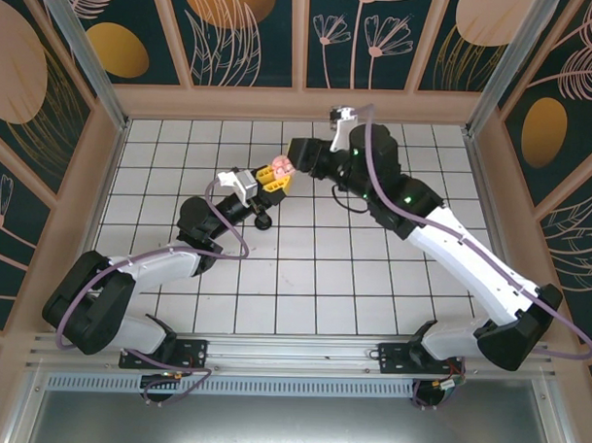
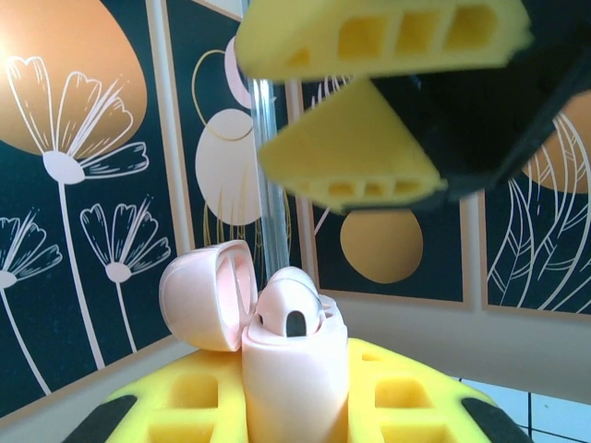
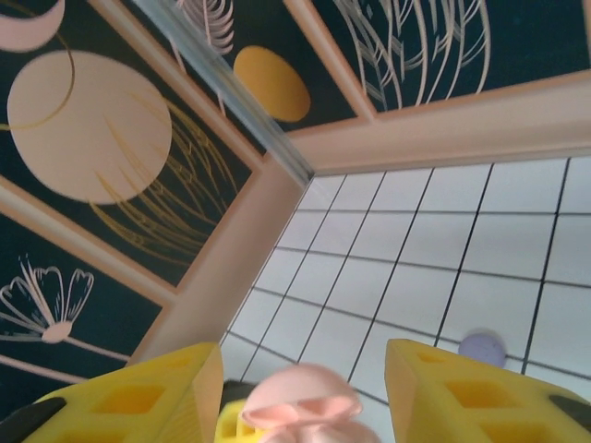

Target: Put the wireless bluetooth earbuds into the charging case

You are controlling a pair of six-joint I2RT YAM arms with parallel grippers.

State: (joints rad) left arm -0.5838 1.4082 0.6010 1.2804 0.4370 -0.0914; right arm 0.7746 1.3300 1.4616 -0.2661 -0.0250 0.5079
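Left wrist view: the left fingers (image 2: 185,406) are closed on the pale pink charging case (image 2: 295,378), one yellow pad on each side of its body, holding it upright. Its lid (image 2: 208,295) is swung open to the left. At the mouth of the case a pale pink earbud (image 2: 291,305) shows a rounded head with a dark oval slot; how deep it sits cannot be told. Just above, the right fingers (image 2: 369,41) stand apart, gripping nothing.

The right wrist view has those fingers spread on either side of the case's pink top, with a gap on each side. Beyond them a small round lilac object (image 3: 482,349) lies on the white tiled table (image 3: 517,240); whether it is a case or an earbud cannot be told.

From the top external view, both arms reach to the middle of the table, fingers facing each other with the case between them.
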